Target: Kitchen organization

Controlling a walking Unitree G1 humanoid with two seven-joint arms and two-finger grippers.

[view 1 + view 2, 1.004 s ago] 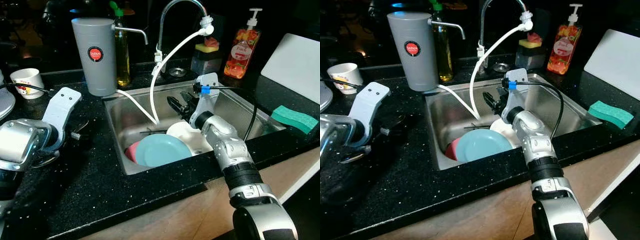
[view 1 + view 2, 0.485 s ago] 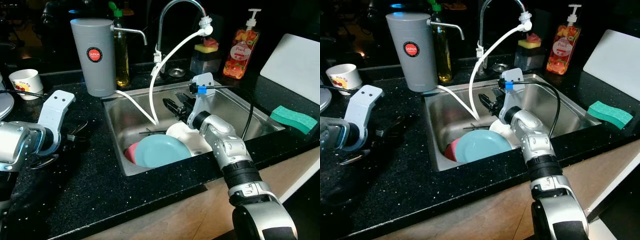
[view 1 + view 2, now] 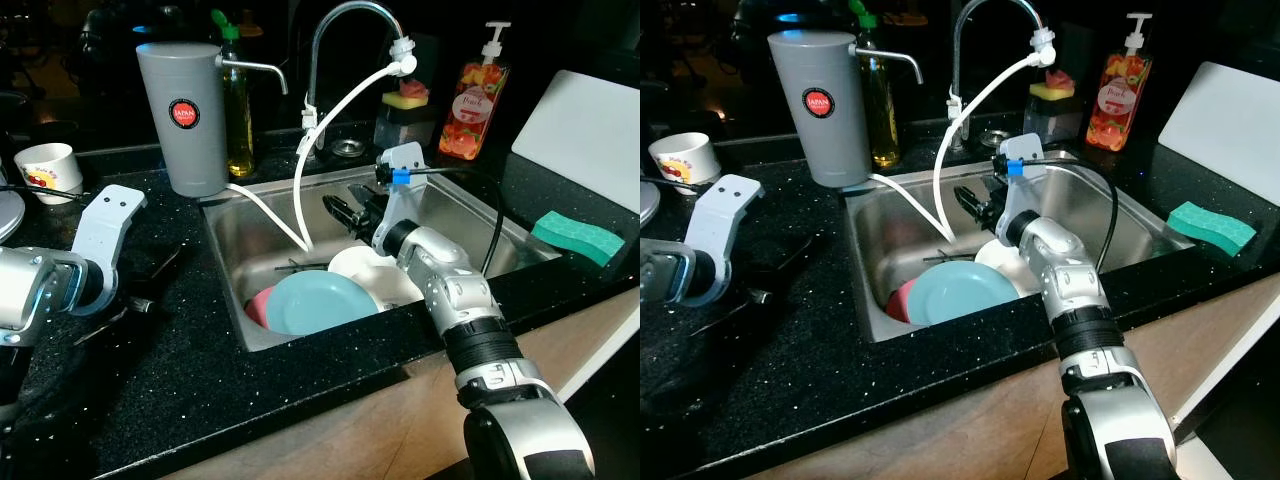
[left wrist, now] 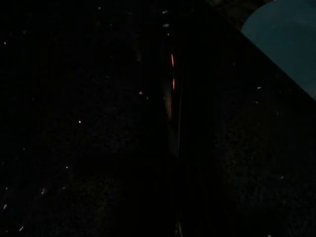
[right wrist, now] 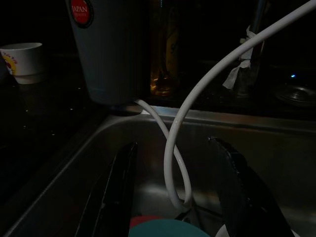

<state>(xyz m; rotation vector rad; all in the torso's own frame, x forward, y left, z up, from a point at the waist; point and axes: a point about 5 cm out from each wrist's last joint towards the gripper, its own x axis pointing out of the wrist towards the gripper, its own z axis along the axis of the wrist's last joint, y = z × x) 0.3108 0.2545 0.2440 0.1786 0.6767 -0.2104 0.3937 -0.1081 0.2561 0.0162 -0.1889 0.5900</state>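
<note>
A light blue plate (image 3: 310, 300) lies in the steel sink (image 3: 470, 215), overlapping a pink bowl (image 3: 258, 303) and a white bowl (image 3: 365, 270). My right gripper (image 3: 343, 200) hangs open over the sink, above the dishes and apart from them. In the right wrist view the right gripper (image 5: 173, 143) has the white hose (image 5: 173, 148) running between its two spread fingers (image 5: 116, 187). My left gripper (image 3: 150, 285) is closed on a shiny metal utensil, low over the black counter (image 3: 200, 360) left of the sink. The left wrist view is nearly black, with a corner of the blue plate (image 4: 286, 39).
Behind the sink stand a grey water canister (image 3: 182, 115), an oil bottle (image 3: 237, 110), the faucet (image 3: 330, 30) and an orange soap bottle (image 3: 472, 70). A white cup (image 3: 45, 165) sits far left. A green sponge (image 3: 580, 235) and white board (image 3: 590, 130) lie at right.
My left arm has hardly moved over the counter. The right gripper has edged slightly left over the sink. The dishes have not moved.
</note>
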